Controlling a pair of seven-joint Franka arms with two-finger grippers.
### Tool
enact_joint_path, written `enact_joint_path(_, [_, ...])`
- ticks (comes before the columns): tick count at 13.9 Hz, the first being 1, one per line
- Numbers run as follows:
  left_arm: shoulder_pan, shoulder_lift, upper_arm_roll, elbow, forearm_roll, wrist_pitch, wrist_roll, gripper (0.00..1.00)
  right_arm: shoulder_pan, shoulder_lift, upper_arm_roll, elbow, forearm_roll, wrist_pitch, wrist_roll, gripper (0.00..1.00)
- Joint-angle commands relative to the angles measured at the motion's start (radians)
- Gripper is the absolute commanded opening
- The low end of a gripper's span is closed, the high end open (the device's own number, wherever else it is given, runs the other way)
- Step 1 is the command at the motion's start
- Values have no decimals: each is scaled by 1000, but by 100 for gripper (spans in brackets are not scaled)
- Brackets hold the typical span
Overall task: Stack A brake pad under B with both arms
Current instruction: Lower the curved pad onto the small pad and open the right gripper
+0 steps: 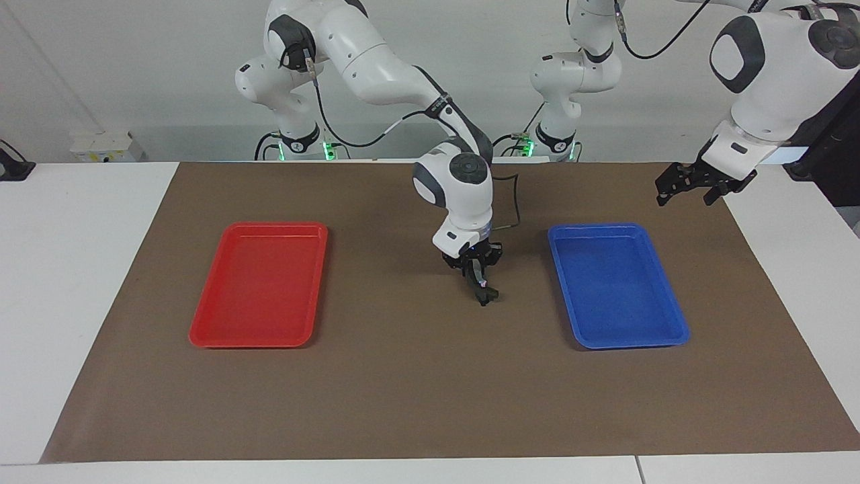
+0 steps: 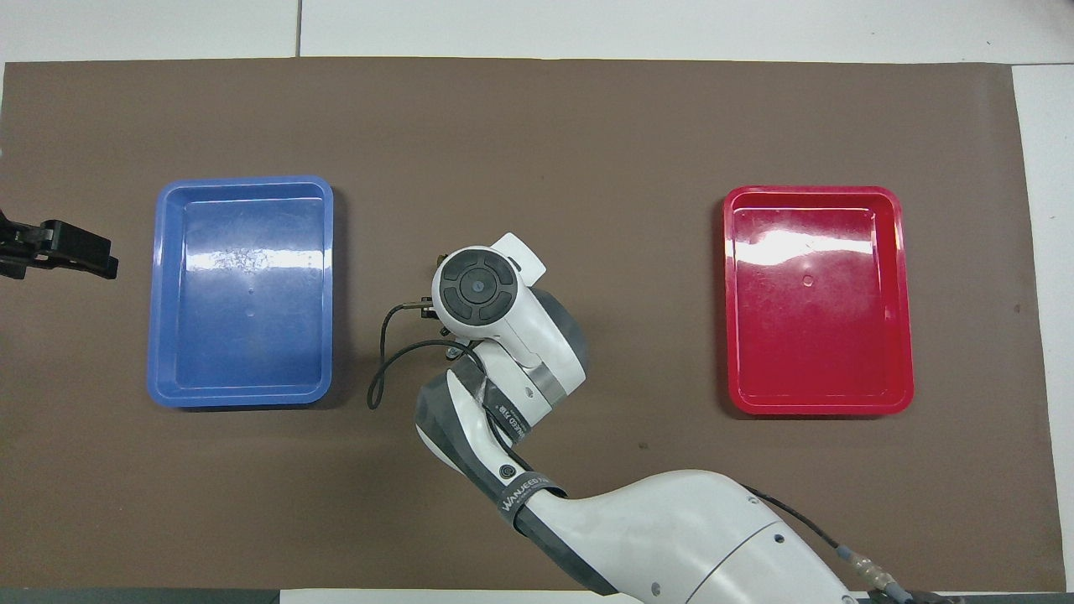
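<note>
A dark brake pad (image 1: pixel 485 294) hangs clenched in the right end effector (image 1: pixel 480 286), low over the brown mat between the trays. The left end effector (image 1: pixel 685 185) waits released at the mat's edge.
</note>
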State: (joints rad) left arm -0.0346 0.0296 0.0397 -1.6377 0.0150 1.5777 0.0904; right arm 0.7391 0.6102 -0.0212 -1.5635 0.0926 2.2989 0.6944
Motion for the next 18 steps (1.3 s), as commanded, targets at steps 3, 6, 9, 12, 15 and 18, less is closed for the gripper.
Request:
enact_joint_path(3, [-1, 1, 2, 6, 10, -10, 5, 100, -10, 13, 3, 36, -20, -41, 23, 0])
enact_joint_path(6, [-1, 1, 3, 6, 10, -10, 5, 100, -9, 13, 1, 48, -30, -50, 23, 0])
enact_joint_path(9, [-1, 1, 3, 6, 10, -10, 5, 100, -10, 13, 1, 45, -39, -23, 25, 0])
enact_joint_path(12, [-1, 1, 3, 6, 10, -10, 5, 100, -14, 13, 1, 34, -39, 8, 25, 0])
enact_joint_path(15, [-1, 1, 3, 6, 10, -10, 5, 100, -10, 17, 1, 30, -39, 13, 30, 0])
enact_joint_path(18, [-1, 1, 3, 6, 10, -10, 5, 100, -14, 17, 1, 17, -39, 19, 28, 16])
